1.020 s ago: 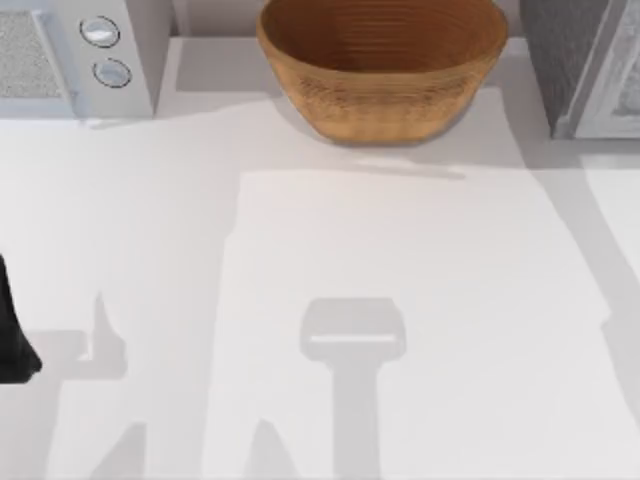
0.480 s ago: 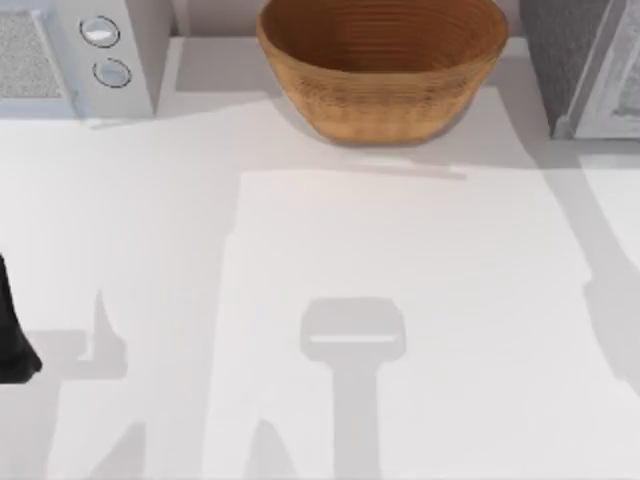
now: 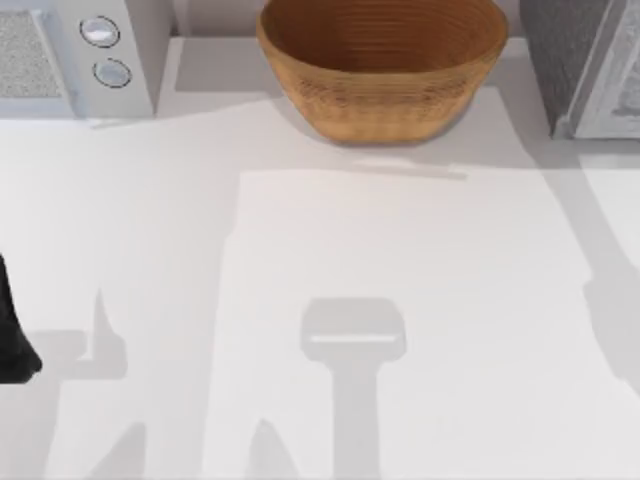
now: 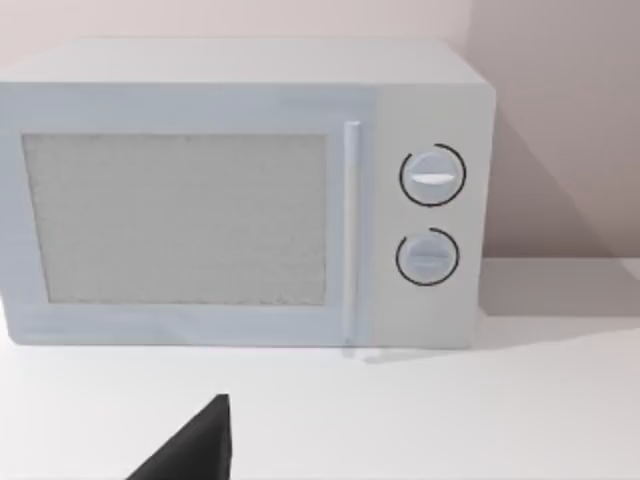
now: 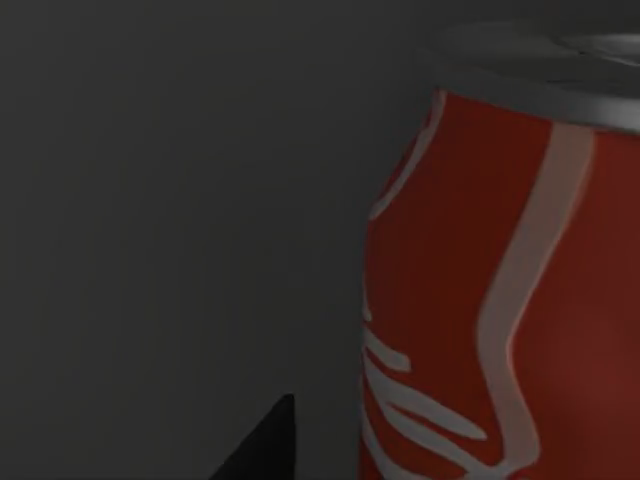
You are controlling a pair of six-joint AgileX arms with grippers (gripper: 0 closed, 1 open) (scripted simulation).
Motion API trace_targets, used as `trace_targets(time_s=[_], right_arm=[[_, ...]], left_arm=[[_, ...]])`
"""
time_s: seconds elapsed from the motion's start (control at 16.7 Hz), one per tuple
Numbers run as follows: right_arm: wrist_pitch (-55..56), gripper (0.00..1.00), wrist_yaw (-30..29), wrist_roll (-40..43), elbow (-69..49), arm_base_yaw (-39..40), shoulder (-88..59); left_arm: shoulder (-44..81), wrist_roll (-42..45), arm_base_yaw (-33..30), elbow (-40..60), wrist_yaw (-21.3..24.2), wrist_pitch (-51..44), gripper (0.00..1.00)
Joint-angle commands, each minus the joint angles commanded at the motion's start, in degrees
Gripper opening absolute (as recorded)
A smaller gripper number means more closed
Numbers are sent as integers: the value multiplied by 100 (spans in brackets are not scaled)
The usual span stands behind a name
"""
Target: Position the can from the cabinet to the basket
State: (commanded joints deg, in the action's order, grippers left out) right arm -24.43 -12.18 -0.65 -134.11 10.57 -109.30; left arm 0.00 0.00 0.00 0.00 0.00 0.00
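The red can (image 5: pixel 500 300) with white markings stands upright and very close in the right wrist view, inside a dark grey space. A dark part of my right gripper (image 5: pixel 265 445) shows beside the can, apart from it. In the top view the tan wicker basket (image 3: pixel 380 105) sits at the back centre. The dark grey speckled cabinet (image 3: pixel 560 50) with its white framed door (image 3: pixel 615 90) stands at the back right. My left arm (image 3: pixel 12 335) is parked at the table's left edge.
A white microwave (image 3: pixel 70 55) with two round knobs stands at the back left and faces the left wrist camera (image 4: pixel 240 200). A dark part of my left gripper (image 4: pixel 195 450) shows low in that view. The white tabletop (image 3: pixel 350 260) lies in front of the basket.
The shadow at the table's right edge has shifted slightly. The basket, cabinet and left arm have not moved.
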Motion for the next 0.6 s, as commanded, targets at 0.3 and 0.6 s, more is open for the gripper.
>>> trace_targets(time_s=[0.3, 0.6], right_arm=[[0, 25, 0, 0, 0, 0, 0], [0, 0, 0, 0, 0, 0, 0]], left_arm=[[0, 0, 0, 0, 0, 0, 100], [0, 0, 0, 0, 0, 0, 100]])
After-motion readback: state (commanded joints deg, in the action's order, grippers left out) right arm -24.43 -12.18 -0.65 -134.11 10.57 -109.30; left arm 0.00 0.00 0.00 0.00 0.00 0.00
